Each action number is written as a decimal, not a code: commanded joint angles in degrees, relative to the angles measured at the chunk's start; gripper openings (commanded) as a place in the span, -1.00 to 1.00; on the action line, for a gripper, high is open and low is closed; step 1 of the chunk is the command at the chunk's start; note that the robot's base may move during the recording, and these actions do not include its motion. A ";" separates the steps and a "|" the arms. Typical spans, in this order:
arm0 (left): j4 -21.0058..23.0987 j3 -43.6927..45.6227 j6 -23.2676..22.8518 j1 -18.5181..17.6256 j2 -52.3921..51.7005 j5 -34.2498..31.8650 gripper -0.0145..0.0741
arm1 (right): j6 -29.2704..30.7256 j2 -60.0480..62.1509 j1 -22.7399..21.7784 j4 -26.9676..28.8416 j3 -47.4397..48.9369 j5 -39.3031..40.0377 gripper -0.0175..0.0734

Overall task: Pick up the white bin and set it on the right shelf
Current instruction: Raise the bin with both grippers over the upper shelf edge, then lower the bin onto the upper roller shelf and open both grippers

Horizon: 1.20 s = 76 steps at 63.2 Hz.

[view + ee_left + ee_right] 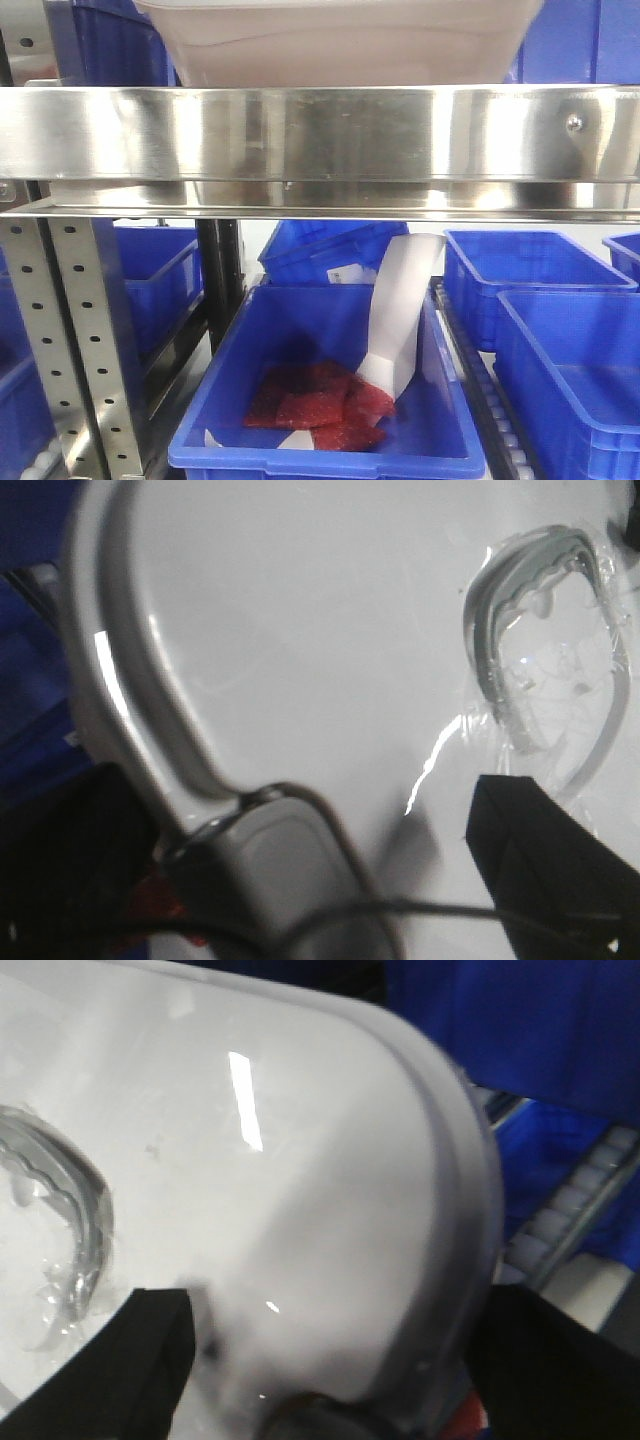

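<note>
The white bin [340,45] stands at the top of the front view, its base level with the top of the right shelf's shiny steel front rail [320,135]. My left gripper [300,880] is at one end of the bin [330,630]; its dark fingers [540,860] stand wide apart, one over the translucent lid and one outside the rim, with a grey lid clip [285,870] between them. My right gripper [330,1360] straddles the other end of the bin [300,1160] in the same way, its fingers [90,1360] wide apart. Neither gripper shows in the front view.
Perforated grey uprights [70,340] stand at the left under the rail. Below it, a blue open bin [330,440] holds red packets [320,405] and a white paper strip [400,320]. More blue bins [570,370] sit to the right on a roller track [490,400]. A clear wrapped item [540,650] shows through the lid.
</note>
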<state>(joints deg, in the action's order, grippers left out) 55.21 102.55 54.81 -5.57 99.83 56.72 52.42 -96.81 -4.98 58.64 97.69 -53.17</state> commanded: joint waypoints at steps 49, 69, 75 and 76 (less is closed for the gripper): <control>-5.14 7.40 -5.37 -0.27 -10.22 10.05 -0.44 | -7.66 16.72 -5.15 2.16 2.36 -4.87 -0.49; -5.79 7.40 -11.69 -0.27 -11.31 18.04 -0.94 | -11.53 29.88 -5.15 1.42 -10.07 -1.61 -0.46; -10.67 5.72 -13.73 -0.27 -12.64 17.09 -0.94 | -11.53 37.27 -5.15 -2.91 -22.88 4.31 -0.46; -11.46 5.36 -14.44 -0.27 -12.96 16.48 -0.94 | -11.53 38.27 -5.15 -3.50 -24.62 5.22 -0.46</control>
<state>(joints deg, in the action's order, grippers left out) 43.91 107.50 43.11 -5.57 90.51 71.86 40.98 -64.01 -9.82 55.70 79.00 -54.93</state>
